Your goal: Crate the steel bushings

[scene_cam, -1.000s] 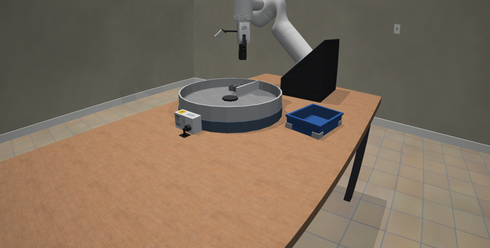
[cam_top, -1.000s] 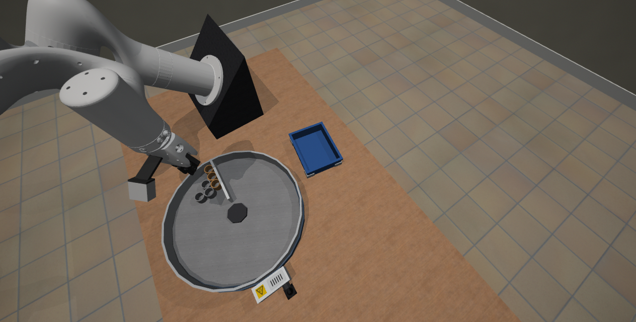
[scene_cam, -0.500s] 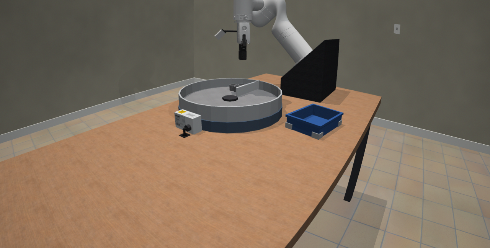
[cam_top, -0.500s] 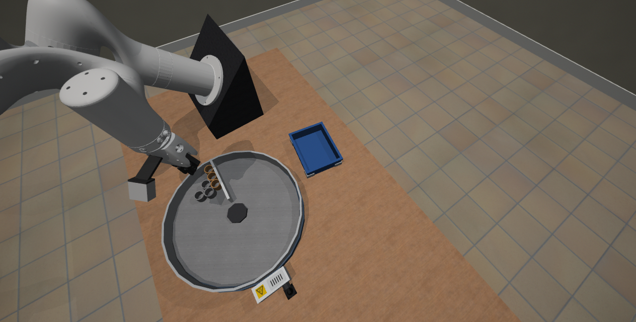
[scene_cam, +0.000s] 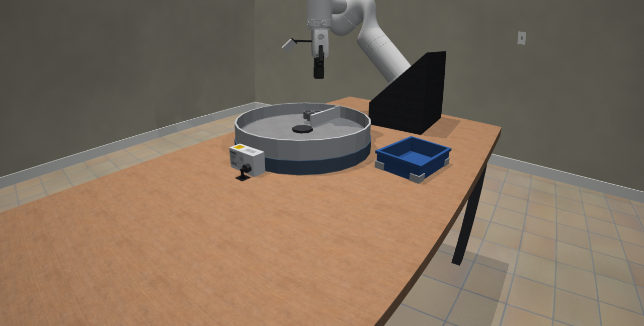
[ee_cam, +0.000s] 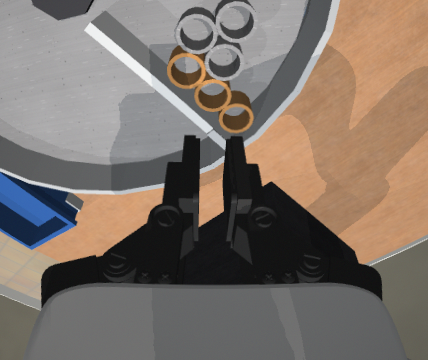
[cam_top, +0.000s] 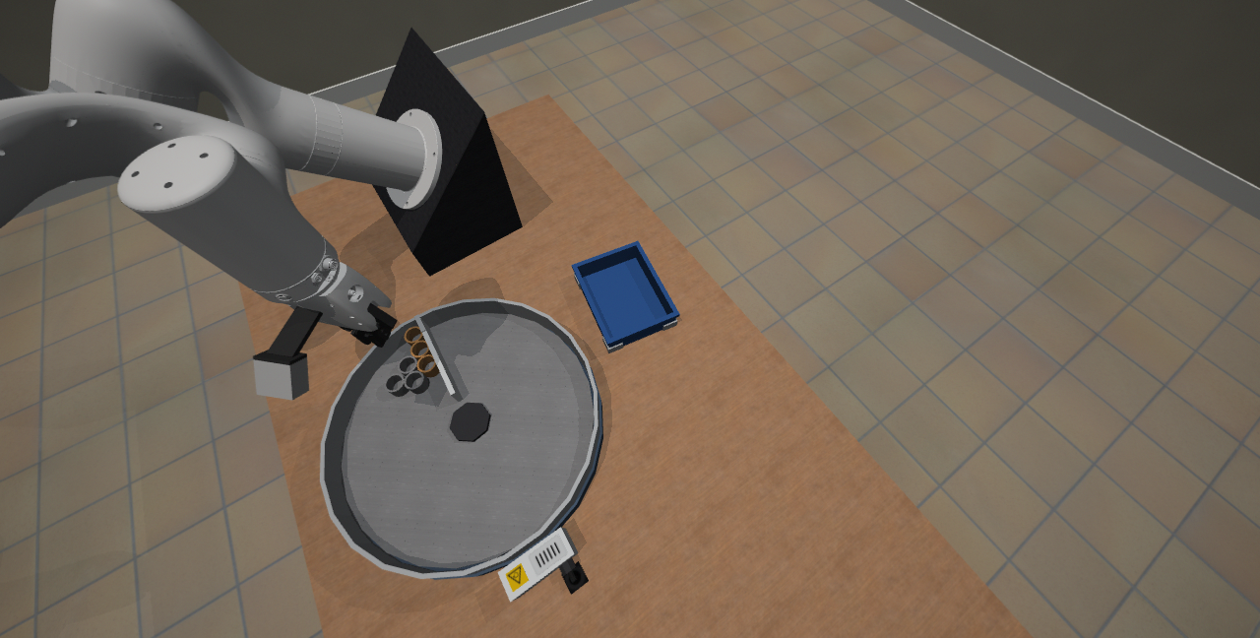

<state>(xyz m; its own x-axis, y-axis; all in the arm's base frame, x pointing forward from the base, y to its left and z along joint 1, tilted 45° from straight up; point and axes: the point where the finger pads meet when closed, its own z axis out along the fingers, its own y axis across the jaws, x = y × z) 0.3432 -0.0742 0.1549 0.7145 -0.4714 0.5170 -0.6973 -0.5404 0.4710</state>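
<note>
Three steel bushings [ee_cam: 225, 60] and three brass bushings [ee_cam: 213, 95] are bunched together on the grey turning table [cam_top: 462, 437], against its white divider bar [ee_cam: 148, 76] near the rim. In the top view the steel ones [cam_top: 405, 378] lie beside the brass ones [cam_top: 420, 349]. My gripper [ee_cam: 212, 159] [scene_cam: 318, 73] [cam_top: 380, 327] hangs well above the table's back rim, just outside the cluster. Its fingers are nearly together with a narrow gap and nothing between them. The blue crate [cam_top: 625, 291] [scene_cam: 413, 156] stands empty to the right of the table.
A black wedge block [cam_top: 449, 158] stands behind the turning table at the arm's base. A black hub [cam_top: 470, 420] marks the table's centre. A small white control box [scene_cam: 246, 159] sits at the table's front edge. The crate's corner shows in the wrist view [ee_cam: 14, 207].
</note>
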